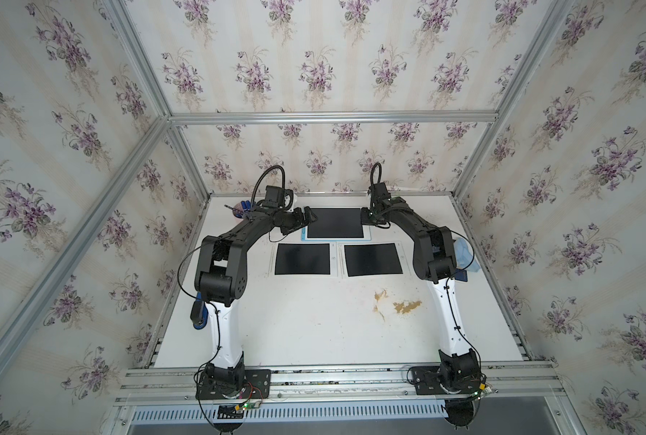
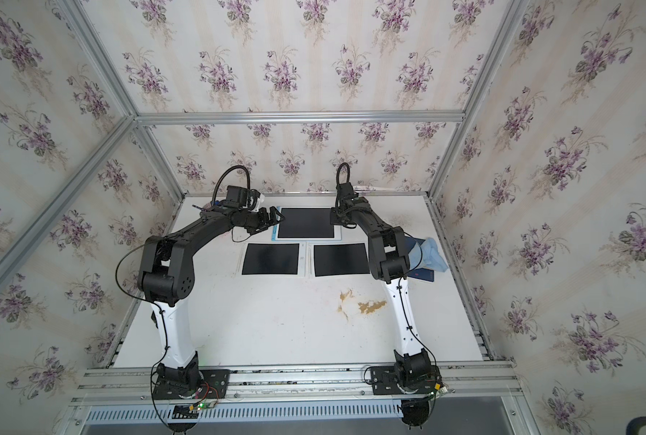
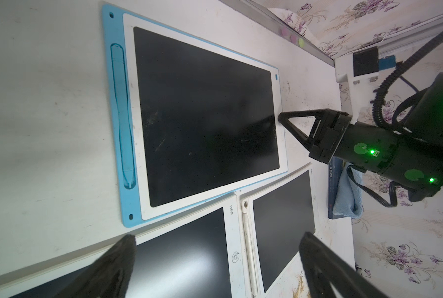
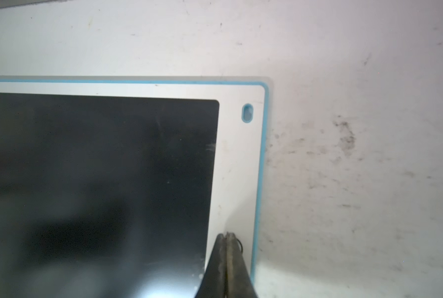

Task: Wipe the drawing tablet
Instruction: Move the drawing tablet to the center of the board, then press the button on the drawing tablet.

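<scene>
The drawing tablet (image 1: pixel 334 223) (image 2: pixel 305 223) (image 3: pixel 205 116) (image 4: pixel 99 180) has a black screen, a white bezel and a light blue frame, and it lies flat at the back of the table. A blue stylus (image 3: pixel 122 116) sits in its left frame. My right gripper (image 1: pixel 368 215) (image 2: pixel 332 216) (image 3: pixel 280 117) (image 4: pixel 227 234) is shut with nothing between its fingers. Its tip is down on the white bezel at the tablet's right edge. My left gripper (image 1: pixel 309 214) (image 2: pixel 274 214) (image 3: pixel 218 236) stands open and empty by the tablet's left edge.
Two white-framed tablets (image 1: pixel 302 259) (image 1: pixel 373 260) lie side by side in front of the blue one. A light blue cloth (image 1: pixel 464 256) (image 2: pixel 432 254) (image 3: pixel 349 196) rests on a dark book (image 2: pixel 423 276) at the right edge. A brown stain (image 1: pixel 406 306) marks the table.
</scene>
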`<action>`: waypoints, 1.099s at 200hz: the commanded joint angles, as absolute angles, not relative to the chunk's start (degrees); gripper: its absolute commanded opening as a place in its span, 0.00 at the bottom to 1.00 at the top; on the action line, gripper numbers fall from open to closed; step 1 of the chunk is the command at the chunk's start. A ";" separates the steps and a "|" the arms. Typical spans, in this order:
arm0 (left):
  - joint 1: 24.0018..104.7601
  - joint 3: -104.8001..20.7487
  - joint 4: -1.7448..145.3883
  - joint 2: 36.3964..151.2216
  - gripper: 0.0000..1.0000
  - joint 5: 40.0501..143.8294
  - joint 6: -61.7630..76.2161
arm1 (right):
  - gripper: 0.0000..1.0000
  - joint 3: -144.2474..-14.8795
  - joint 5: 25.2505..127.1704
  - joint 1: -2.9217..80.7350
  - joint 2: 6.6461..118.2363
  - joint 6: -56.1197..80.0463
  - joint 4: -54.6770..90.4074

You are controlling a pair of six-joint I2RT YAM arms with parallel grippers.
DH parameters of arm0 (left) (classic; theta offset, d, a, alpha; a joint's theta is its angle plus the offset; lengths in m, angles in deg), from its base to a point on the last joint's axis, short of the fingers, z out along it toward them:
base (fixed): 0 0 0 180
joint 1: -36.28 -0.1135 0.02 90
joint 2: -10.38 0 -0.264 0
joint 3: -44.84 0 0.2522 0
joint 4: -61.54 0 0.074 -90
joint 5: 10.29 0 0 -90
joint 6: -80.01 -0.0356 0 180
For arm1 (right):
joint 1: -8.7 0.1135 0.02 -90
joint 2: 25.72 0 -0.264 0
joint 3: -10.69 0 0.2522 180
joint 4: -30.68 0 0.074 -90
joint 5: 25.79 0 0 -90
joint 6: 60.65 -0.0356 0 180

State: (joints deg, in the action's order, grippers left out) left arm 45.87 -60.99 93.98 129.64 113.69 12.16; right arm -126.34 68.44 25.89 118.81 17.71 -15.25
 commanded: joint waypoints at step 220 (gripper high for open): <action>48.80 -51.86 83.51 122.42 1.00 119.09 16.64 | 0.00 -65.01 61.81 16.76 75.29 -2.49 -6.66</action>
